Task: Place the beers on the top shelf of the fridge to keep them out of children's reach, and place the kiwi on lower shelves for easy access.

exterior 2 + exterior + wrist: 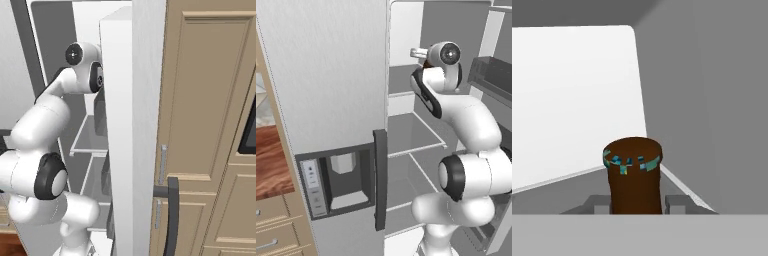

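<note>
The fridge (331,75) stands with its right-hand door swung open, and the white arm reaches up and into the pale grey interior, its wrist at about the height of the top shelf (401,93). From the left base view the hand is buried past the closed left door's edge, but the pincer itself shows as a small pale stub to the left of the wrist there.

The hand view looks along the pincer (635,202). Its two fingers (598,204) sit close in on either side of a brown beer bottle (633,182), pressed against its body: the pincer is narrow and holding that bottle. The bottle's long axis runs across the line of the fingers, so its round end points to the top of the hand view. A broken band of blue label pieces rings the bottle just below that end. I cannot tell from this angle whether that end is the base or the top, nor whether the bottle touches the shelf.

Beyond the bottle a white panel fills the left side of the hand view and a grey wall the right, meeting in a corner behind it.

Below the arm, the lower shelves (416,149) show as pale panels with white front rims, stacked one under the other.
</note>
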Tool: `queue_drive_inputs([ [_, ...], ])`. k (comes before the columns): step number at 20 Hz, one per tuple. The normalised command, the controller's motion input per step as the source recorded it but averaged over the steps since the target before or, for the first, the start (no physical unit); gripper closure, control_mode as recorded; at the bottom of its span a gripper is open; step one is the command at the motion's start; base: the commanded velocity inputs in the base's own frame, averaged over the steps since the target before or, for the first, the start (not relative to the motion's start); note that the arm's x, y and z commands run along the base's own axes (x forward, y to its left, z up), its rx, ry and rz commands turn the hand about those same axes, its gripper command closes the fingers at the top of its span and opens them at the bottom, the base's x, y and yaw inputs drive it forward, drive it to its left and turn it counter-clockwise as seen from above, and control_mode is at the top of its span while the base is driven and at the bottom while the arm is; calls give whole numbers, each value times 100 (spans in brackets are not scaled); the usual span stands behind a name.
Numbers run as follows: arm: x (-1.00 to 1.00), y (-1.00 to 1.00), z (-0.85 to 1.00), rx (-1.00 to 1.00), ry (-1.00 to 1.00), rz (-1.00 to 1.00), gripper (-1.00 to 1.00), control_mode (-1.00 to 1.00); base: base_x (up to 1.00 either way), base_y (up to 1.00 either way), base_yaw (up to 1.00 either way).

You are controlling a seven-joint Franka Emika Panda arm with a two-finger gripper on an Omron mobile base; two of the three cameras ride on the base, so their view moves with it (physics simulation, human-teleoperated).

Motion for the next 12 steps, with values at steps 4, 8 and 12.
queue_drive_inputs([
  [4,39,-1,-25,0,0,0,100,-100,0,0,0],
  [8,41,-3,-18,0,0,0,100,-100,0,0,0],
  [12,43,-6,-13,0,0,0,100,-100,0,0,0],
])
